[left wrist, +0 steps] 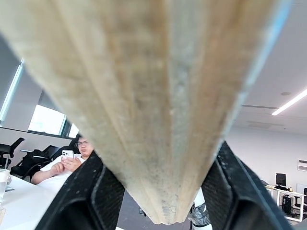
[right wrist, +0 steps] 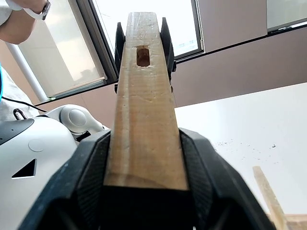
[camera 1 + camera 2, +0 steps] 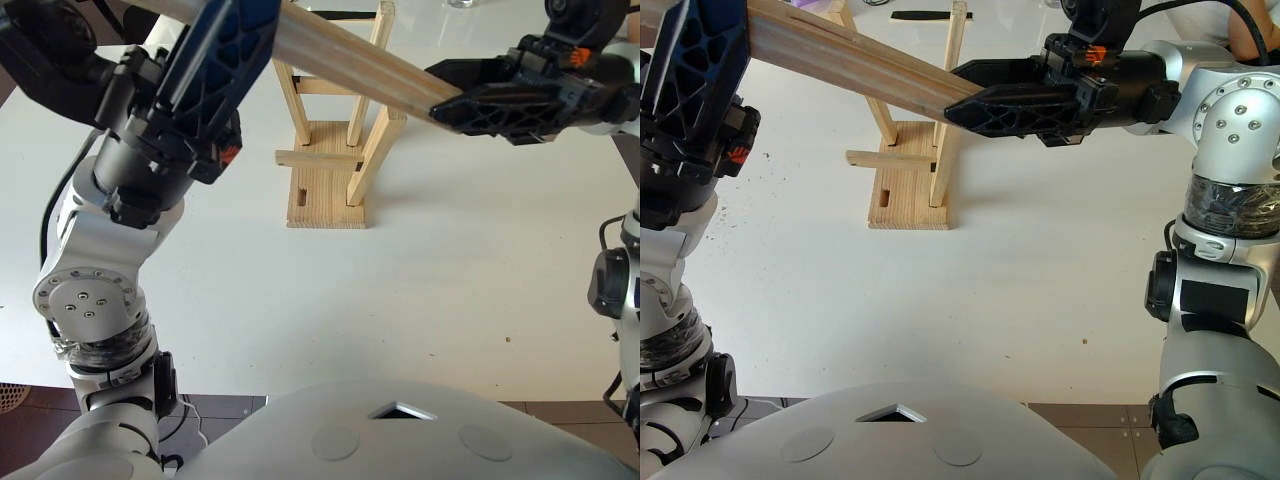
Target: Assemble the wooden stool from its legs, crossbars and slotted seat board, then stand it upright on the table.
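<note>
Black latticed right claw [image 3: 970, 100]; silver screw-studded elbow [image 3: 1240, 112]; black cable [image 3: 44, 222].

Leg [image 3: 350, 65] slants across stool frame [image 3: 325, 158] — approach probably blocked.

white table [image 3: 480, 300], large windows [image 2: 53, 48], ceiling light strip [image 1: 290, 103], dark office chairs [image 1: 9, 148]

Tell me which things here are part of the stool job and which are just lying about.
Part of the job:
- wooden leg, gripped by the left claw and right claw
- partly built stool, resting on its seat board

Lying about:
- black flat item behind the stool
- clear glass at the far edge
</note>
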Tool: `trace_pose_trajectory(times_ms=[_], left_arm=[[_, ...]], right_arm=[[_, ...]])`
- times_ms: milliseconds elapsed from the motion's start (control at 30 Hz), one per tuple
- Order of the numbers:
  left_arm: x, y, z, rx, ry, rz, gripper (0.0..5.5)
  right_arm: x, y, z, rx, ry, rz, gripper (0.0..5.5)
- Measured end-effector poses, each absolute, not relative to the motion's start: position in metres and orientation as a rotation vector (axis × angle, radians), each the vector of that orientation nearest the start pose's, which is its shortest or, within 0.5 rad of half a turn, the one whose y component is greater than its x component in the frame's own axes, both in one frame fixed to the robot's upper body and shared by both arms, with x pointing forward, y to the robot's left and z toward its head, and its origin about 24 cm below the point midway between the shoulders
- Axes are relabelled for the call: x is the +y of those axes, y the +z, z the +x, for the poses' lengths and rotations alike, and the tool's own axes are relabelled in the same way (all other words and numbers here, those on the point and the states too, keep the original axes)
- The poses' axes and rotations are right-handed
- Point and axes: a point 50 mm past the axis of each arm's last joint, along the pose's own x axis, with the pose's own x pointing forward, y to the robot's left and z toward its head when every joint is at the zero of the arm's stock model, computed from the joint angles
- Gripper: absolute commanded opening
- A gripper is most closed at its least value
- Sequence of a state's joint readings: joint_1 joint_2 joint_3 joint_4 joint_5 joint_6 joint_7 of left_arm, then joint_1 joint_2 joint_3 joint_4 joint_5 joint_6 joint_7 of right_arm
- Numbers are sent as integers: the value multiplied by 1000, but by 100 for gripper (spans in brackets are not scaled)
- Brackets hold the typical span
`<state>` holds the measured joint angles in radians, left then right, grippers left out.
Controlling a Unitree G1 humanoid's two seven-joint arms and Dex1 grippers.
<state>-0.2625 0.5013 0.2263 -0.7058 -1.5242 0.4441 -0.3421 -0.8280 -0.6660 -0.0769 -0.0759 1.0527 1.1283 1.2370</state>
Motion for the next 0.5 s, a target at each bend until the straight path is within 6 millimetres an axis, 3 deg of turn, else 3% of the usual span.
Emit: trace_pose_trajectory(times_ms=[133, 267, 400, 500], left_arm=[[153, 253, 199, -487, -1136, -598, 205], [158, 253, 202, -495, -1101, -557, 205], [181, 264, 202, -539, -1044, -447, 205], [210, 277, 204, -564, -952, -281, 205]], right_arm=[[-151, 260, 274, 112, 1677, 214, 314], [-156, 257, 279, 109, 1621, 132, 314], [-172, 259, 286, 69, 1538, 134, 314], [-180, 276, 299, -53, 1426, 192, 314]])
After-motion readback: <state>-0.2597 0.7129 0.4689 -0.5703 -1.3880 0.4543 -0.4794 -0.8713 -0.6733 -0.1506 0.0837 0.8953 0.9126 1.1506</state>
